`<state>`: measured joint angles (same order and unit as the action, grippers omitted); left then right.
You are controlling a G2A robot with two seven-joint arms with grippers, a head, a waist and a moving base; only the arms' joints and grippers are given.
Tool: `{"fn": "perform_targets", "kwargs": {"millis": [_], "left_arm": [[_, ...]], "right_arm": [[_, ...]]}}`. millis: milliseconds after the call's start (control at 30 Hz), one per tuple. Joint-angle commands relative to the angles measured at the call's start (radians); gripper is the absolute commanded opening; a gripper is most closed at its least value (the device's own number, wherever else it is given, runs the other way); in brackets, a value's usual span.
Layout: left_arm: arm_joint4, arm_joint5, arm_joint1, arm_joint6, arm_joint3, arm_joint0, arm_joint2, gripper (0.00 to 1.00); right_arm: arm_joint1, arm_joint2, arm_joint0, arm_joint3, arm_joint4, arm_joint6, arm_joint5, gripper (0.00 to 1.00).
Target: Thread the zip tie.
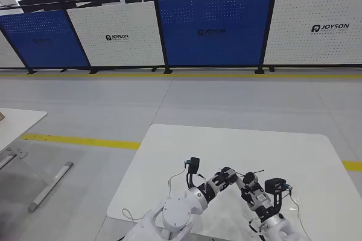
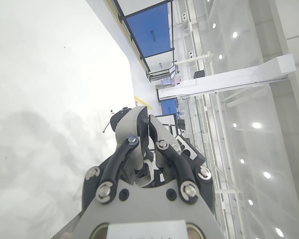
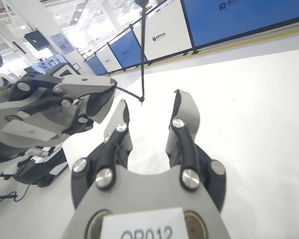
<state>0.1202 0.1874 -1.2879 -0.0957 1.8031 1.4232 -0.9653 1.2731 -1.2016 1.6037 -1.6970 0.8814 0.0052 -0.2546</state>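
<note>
The zip tie is a thin black strap. One end is pinched between the pads of my left gripper, whose jaws are closed on it. From there it runs a short way out to a sharp corner, and from that corner the long part rises to a thicker, blurred end. I cannot tell whether it is threaded at the corner. My right gripper has its jaws spread wide; the corner sits just ahead of its fingertips and apart from them. Seen from above, both grippers hang over the white table near its 6 o'clock edge, with the right at 3 o'clock of the left. Blue and white panels stand beyond the table at 12 o'clock.
</note>
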Motion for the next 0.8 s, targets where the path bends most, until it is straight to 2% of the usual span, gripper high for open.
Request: {"fn": "perform_targets", "kwargs": {"millis": [0, 133, 333, 500, 633, 700, 767], "left_arm": [[0.0, 0.0, 0.0, -0.001, 0.0, 0.0, 0.0, 0.0], [-0.003, -0.001, 0.0, -0.002, 0.0, 0.002, 0.0, 0.0], [0.0, -0.002, -0.001, -0.004, -0.01, -0.003, 0.002, 0.0], [0.001, -0.002, -0.001, -0.002, -0.013, -0.005, 0.003, 0.0], [0.0, -0.004, -0.002, -0.001, -0.013, -0.004, 0.003, 0.0], [0.0, -0.004, -0.002, -0.001, -0.013, -0.004, 0.002, 0.0], [0.0, -0.005, -0.002, -0.001, -0.013, -0.004, 0.002, 0.0]], "right_arm": [[0.0, 0.001, 0.0, 0.0, 0.001, -0.001, 0.003, 0.31], [0.0, 0.002, 0.0, -0.001, 0.004, -0.001, 0.007, 0.25], [-0.001, 0.004, -0.001, 0.0, 0.01, 0.001, 0.004, 0.25], [-0.001, 0.005, -0.001, 0.001, 0.01, 0.0, 0.002, 0.21], [-0.001, 0.005, -0.001, 0.002, 0.008, -0.003, 0.002, 0.1], [-0.001, 0.006, -0.001, 0.002, 0.007, -0.004, 0.002, 0.0], [-0.001, 0.006, -0.001, 0.002, 0.006, -0.005, 0.001, 0.0]]}}
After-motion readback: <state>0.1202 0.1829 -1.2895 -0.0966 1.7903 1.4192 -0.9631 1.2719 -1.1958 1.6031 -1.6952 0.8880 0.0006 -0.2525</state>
